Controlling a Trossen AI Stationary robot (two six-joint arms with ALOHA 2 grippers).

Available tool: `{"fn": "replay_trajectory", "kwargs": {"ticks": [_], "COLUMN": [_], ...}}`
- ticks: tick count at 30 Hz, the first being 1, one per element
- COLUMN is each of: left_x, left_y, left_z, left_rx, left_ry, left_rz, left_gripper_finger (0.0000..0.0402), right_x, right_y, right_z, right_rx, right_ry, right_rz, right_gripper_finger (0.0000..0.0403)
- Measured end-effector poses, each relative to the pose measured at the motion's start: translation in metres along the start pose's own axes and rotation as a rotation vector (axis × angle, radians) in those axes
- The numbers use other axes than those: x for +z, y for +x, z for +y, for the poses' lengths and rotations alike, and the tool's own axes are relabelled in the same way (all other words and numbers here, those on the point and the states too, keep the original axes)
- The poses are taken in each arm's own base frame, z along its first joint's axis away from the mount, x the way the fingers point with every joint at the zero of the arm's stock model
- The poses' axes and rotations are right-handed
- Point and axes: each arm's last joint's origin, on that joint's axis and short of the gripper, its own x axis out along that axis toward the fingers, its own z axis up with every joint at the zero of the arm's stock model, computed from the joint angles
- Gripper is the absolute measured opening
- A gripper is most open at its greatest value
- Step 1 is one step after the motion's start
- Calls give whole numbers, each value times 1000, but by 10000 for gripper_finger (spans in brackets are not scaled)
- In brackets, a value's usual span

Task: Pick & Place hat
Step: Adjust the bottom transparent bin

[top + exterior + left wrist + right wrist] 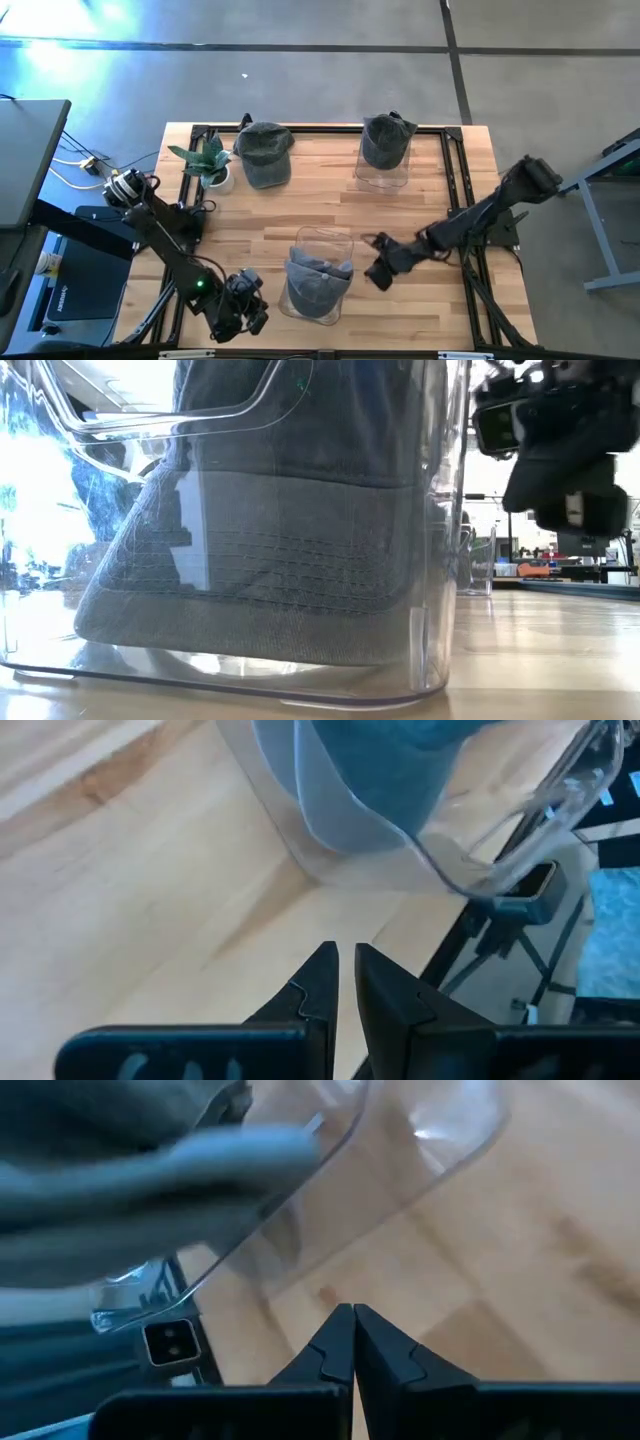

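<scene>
Three grey-green hats are on the wooden table [250, 230]. One hat [265, 152] lies flat at the far left. A second hat [386, 140] sits over a clear stand at the far right. The third hat [318, 285] [270, 560] sits over a clear stand [320, 242] near the front middle. My left gripper [250, 315] [347, 965] hovers at the front edge, left of that stand, shut but for a slim gap, with nothing between its fingers. My right gripper [378, 268] [353, 1320] hovers just right of the same stand, shut and empty.
A small potted plant [210, 165] stands at the far left beside the flat hat. Black frame rails [455, 190] run along the table's sides. Bare wood lies between the near stand and the two far hats.
</scene>
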Motion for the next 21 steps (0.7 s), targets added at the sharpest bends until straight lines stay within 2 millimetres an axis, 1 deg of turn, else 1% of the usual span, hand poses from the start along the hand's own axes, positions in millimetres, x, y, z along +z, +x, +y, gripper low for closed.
{"fn": "replay_trajectory", "kwargs": {"ticks": [2, 4, 8, 10, 12, 17, 21], "left_x": [-1, 1, 2, 2, 2, 3, 4], "left_y": [-1, 0, 0, 0, 0, 0, 0], "left_z": [0, 0, 1, 0, 1, 0, 1], "left_rx": [-6, -5, 1, -1, 0, -6, -5], "left_ry": [-10, -14, -7, -7, -6, -7, -5], "left_rz": [-11, -35, -61, -63, -70, -113, -142], "left_gripper_finger": [34, 34, 34, 34, 34, 34, 34], "right_x": [-13, -20, -25, -23, -20, -6, 10], "right_y": [9, 20, 45, 56, 61, 65, 65], "right_z": [3, 3, -3, -9, -14, -16, -19], "right_rx": [12, 24, 48, 36, 19, 39, 36], "right_ry": [23, 50, 76, 98, 106, 119, 129], "right_rz": [-35, -68, -133, -168, -192, -242, -293], "right_gripper_finger": [0, 0, 0, 0, 0, 0, 0]}}
